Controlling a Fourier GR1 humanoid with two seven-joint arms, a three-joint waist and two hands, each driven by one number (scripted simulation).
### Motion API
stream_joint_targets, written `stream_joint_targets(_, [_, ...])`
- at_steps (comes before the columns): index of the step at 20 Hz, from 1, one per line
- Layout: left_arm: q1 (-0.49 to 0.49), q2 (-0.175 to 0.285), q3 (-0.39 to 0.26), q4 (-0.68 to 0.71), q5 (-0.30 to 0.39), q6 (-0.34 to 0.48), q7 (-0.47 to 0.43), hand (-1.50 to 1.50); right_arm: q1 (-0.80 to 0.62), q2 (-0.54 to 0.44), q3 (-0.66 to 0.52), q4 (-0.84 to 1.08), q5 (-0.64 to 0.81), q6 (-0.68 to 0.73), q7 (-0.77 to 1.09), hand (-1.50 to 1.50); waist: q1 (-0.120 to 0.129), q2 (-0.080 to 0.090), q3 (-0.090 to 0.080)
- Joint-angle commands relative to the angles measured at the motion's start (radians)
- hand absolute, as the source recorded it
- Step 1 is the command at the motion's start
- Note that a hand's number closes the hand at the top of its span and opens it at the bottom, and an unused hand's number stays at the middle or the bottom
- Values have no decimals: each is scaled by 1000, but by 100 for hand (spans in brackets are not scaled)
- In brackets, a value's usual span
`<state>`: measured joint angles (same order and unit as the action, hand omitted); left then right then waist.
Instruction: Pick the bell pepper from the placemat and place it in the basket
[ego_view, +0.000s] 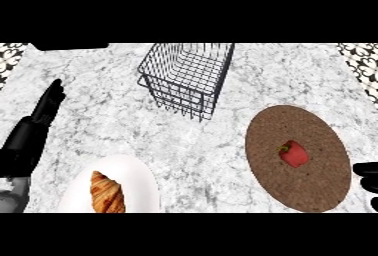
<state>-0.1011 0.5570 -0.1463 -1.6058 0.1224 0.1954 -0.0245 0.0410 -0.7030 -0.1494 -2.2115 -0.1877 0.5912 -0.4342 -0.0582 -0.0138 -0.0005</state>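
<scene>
One bell pepper (295, 153) lies on the placemat (295, 125) near the right robot hand (366, 171), whose state I cannot tell.

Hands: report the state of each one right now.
Left hand: open, holding nothing, resting at the view's left.
Right hand: barely in view at the right edge; state cannot be told.

bell pepper (294, 153) on placemat (310, 190) | basket (184, 75) well apart | left hand (33, 127) resting left, fingers straight
</scene>
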Motion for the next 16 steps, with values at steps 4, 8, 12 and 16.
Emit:
stream_joint_targets(4, [-34,-4,-3,8,8,-26,15,0,-61,-314,-209,-38,219,168,-57,-150,23,8,1])
stream_joint_targets(8, [-55,-13,0,18,1,-39,18,0,-4,-353,-185,0,363,180,-163,-150,48,14,3])
stream_joint_targets(12, [-91,-1,41,66,24,-92,-18,0,36,-375,-138,60,511,109,-250,-150,57,18,3])
stream_joint_targets(16, [-62,-55,-11,21,-41,-51,-3,0,92,-387,-109,110,595,38,-310,-150,60,14,2])
